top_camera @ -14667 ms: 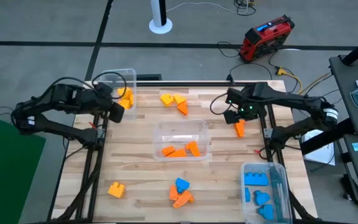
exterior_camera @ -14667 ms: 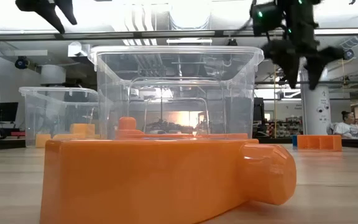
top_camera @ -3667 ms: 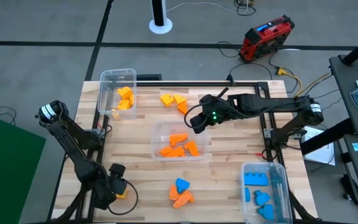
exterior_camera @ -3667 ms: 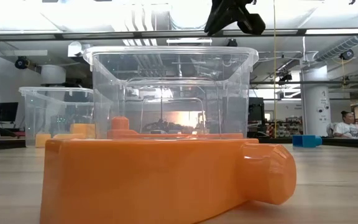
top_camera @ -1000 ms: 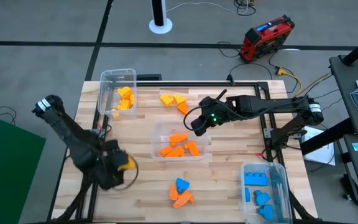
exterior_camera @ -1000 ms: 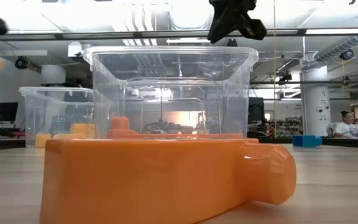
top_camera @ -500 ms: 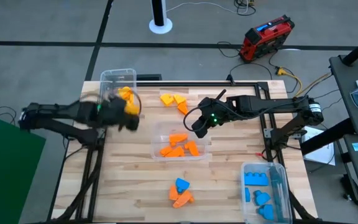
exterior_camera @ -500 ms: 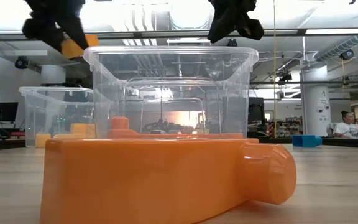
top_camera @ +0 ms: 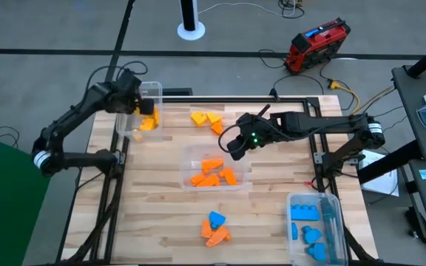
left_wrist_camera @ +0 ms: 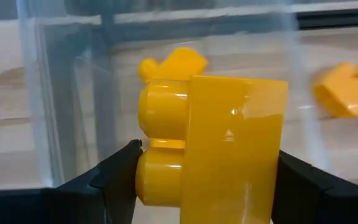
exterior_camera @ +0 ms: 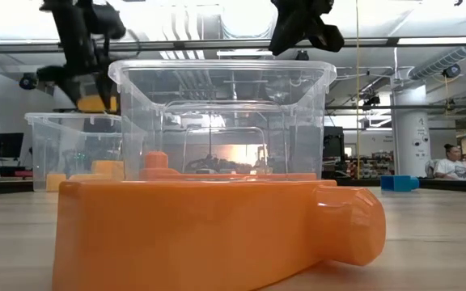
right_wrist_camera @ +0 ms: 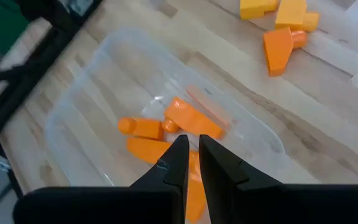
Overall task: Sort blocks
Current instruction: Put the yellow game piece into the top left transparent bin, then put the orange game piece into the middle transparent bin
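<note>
Presently left pincer (left_wrist_camera: pixel 207 180) grips yellow block (left_wrist_camera: pixel 211 146) above clear bin (top_camera: pixel 140 111) at surface's far-left corner. Right pincer (right_wrist_camera: pixel 190 163) closed, empty, over middle bin (top_camera: pixel 214 167) of orange blocks (top_camera: pixel 213 173).

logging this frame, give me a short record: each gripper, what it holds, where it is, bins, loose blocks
left gripper: shut on yellow block, over the yellow bin
right gripper: shut, empty, above the orange bin
blue bin: front right corner, blue blocks inside
loose blocks: yellow and orange cluster at the back; blue and orange pile at the front
</note>
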Robot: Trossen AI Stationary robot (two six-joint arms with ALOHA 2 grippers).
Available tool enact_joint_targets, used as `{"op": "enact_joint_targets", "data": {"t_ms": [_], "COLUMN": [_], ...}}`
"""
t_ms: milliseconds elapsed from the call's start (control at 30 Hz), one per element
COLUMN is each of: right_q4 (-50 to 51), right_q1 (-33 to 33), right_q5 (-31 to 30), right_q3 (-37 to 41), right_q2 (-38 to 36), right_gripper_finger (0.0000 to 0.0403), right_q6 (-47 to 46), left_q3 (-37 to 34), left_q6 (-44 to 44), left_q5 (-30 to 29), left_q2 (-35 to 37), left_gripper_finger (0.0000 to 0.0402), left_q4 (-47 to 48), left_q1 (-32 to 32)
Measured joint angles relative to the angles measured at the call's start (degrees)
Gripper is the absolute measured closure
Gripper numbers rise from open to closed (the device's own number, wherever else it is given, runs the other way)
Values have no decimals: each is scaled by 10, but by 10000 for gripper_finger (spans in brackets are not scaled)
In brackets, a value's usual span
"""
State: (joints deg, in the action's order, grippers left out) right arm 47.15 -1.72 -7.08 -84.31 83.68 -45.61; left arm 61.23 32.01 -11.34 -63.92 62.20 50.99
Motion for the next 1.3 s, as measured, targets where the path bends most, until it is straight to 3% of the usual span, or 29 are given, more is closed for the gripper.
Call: {"op": "enact_joint_targets", "data": {"t_ms": [100, 500, 833, 1100, 1300], "right_q4": [-4, -11, -10, -9, -4], "right_q1": [-5, -21, -21, -21, -30], "right_q5": [0, 1, 2, 2, 15], "right_q3": [-9, -35, -35, -35, -49], "right_q2": [0, -1, -1, -1, -6], "right_gripper_finger": [374, 374, 374, 374, 374], "right_q6": [-9, 0, -10, -14, -34], "left_q3": [0, -1, -1, -1, 23], "left_q6": [-36, -28, -25, -39, -55], "left_q5": [16, 0, -2, 2, 53], "left_q2": [-26, -43, -76, -60, -19], "left_gripper_finger": [145, 144, 94, 77, 77], "left_q4": [-2, -6, -5, -5, -3], "left_q1": [45, 19, 20, 20, 6]}}
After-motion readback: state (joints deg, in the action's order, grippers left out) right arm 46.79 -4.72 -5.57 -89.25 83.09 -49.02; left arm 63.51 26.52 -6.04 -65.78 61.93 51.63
